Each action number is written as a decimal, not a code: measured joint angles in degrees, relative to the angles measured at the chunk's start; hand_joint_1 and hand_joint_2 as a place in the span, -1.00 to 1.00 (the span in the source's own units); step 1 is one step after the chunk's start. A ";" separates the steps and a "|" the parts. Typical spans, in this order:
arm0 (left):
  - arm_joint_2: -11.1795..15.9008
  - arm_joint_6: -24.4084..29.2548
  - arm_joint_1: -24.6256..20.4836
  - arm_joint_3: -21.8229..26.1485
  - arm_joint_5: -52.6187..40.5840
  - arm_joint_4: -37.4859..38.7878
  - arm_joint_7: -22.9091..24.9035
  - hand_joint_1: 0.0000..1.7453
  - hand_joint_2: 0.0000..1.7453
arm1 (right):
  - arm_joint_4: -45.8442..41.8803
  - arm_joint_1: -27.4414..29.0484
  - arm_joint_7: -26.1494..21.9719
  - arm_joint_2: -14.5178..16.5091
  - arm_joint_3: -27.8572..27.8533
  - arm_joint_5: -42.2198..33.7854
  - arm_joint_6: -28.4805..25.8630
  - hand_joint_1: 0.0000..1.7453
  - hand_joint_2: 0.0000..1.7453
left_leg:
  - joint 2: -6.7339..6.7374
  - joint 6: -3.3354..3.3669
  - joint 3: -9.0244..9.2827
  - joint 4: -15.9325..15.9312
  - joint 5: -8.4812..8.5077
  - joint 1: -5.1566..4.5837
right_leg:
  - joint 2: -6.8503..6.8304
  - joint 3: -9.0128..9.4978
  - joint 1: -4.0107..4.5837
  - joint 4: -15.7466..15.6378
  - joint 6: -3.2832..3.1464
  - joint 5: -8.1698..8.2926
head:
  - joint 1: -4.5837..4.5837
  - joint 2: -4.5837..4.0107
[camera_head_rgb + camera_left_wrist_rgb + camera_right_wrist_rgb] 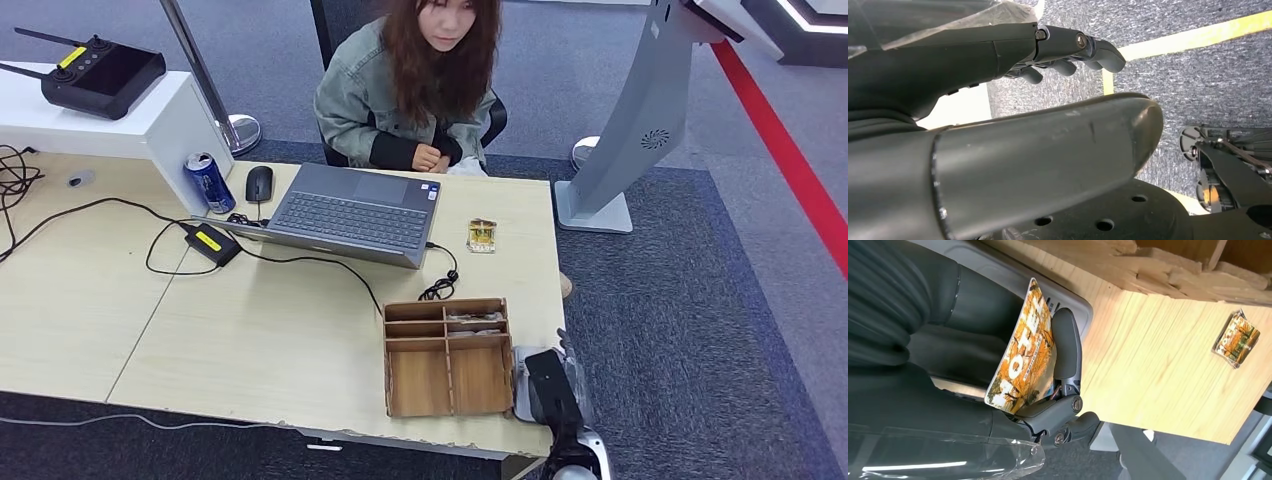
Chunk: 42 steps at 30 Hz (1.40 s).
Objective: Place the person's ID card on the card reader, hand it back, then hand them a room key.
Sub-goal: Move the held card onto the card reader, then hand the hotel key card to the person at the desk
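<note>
My right hand [555, 392] hovers at the table's near right corner, over a grey card reader [519, 392]. In the right wrist view this hand [923, 370] pinches an orange card printed HOTEL [1025, 350] between thumb and a finger [1065, 340], close to the card reader [1013, 270]. A small stack of similar orange cards [481, 235] lies on the table near the person [420, 80] seated on the far side; that stack [1237, 338] lies apart from the hand. My left hand [973, 65] hangs over the carpet, fingers [1088, 47] stretched out, holding nothing.
A wooden compartment box [447, 355] stands left of the reader. An open laptop [350, 210], mouse [259, 183], soda can [208, 182], power brick [212, 243] and cables occupy the far half of the table [250, 330]. A grey kiosk [640, 120] stands at the right.
</note>
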 joint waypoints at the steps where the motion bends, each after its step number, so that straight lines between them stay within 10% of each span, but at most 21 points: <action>1: 0.00 0.00 0.00 0.00 -0.03 0.00 0.00 -1.00 -1.00 | -0.05 -0.07 0.24 -0.08 -0.03 0.43 -0.25 1.00 1.00 | 0.00 0.00 0.00 0.00 0.00 0.00 | 0.00 0.00 0.00 0.00 0.00 0.00 | 0.00 0.00; 24: 0.02 -0.70 0.10 -0.15 -0.37 0.00 0.27 -1.00 -1.00 | -33.07 -8.21 19.98 -6.49 -9.75 30.69 7.25 1.00 1.00 | 0.03 -0.01 0.04 0.01 0.02 -0.03 | 0.01 0.02 -0.03 0.01 0.00 0.03 | 0.00 0.00; 42: -0.35 -1.70 0.00 -3.55 -0.37 0.00 1.53 -1.00 -1.00 | -32.69 -23.40 15.34 2.31 -2.01 13.67 11.32 1.00 1.00 | -0.03 -0.02 0.03 0.00 0.04 0.01 | -0.02 0.01 0.00 0.05 -0.01 0.03 | 0.01 0.00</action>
